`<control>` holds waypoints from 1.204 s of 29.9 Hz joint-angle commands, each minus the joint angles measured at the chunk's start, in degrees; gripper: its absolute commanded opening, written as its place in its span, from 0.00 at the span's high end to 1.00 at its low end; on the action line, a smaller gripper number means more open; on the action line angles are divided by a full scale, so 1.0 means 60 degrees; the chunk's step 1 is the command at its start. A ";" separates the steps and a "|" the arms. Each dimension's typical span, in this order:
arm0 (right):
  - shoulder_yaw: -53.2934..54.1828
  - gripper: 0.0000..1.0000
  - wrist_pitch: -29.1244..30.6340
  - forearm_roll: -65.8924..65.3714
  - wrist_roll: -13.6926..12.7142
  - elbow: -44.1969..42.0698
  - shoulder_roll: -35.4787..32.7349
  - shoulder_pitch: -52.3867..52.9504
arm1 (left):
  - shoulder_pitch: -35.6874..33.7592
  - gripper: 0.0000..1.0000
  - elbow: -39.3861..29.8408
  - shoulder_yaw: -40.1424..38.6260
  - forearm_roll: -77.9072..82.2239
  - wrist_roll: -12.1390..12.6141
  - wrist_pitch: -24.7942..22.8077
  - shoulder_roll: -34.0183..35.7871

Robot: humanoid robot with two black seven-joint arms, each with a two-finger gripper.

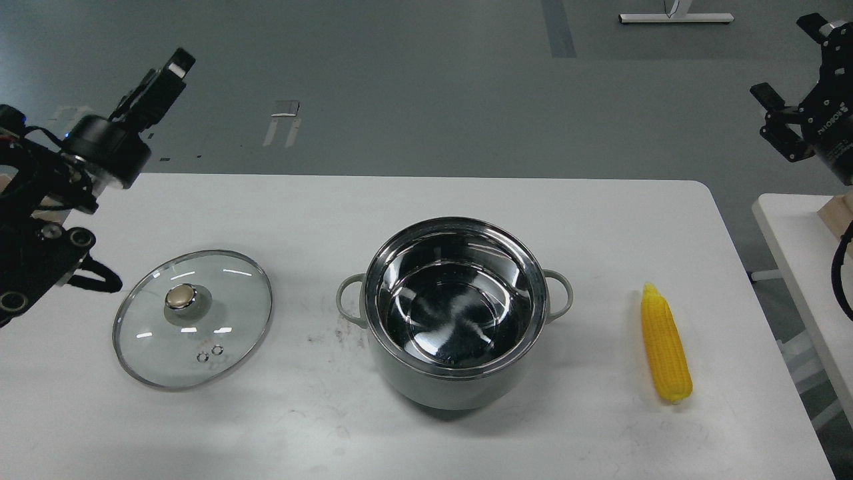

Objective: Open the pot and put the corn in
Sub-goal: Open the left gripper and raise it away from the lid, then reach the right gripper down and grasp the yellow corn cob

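Pot (pixel 457 313) sat open mid-counter (pixel 413 200), lid (pixel 193 319) off at its 9 o'clock. Corn (pixel 665 345) lay at 3 o'clock, untouched. Right jaws (pixel 796 73) spread, empty; left jaws (pixel 170 70) unclear. Next, I'd judge: right arm grabs corn.

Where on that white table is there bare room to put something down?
Bare patches: between the round glass lid and the grey-green steel pot, between the pot and the yellow corn cob, and the far strip of the white table. Nowhere is crowded.
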 commanded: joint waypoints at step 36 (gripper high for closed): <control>-0.2491 0.34 -0.0003 -1.0316 -0.2419 0.4227 0.0576 -0.4381 | -0.0895 0.02 0.0294 -0.0680 -0.7276 0.0000 -0.5090 -0.0804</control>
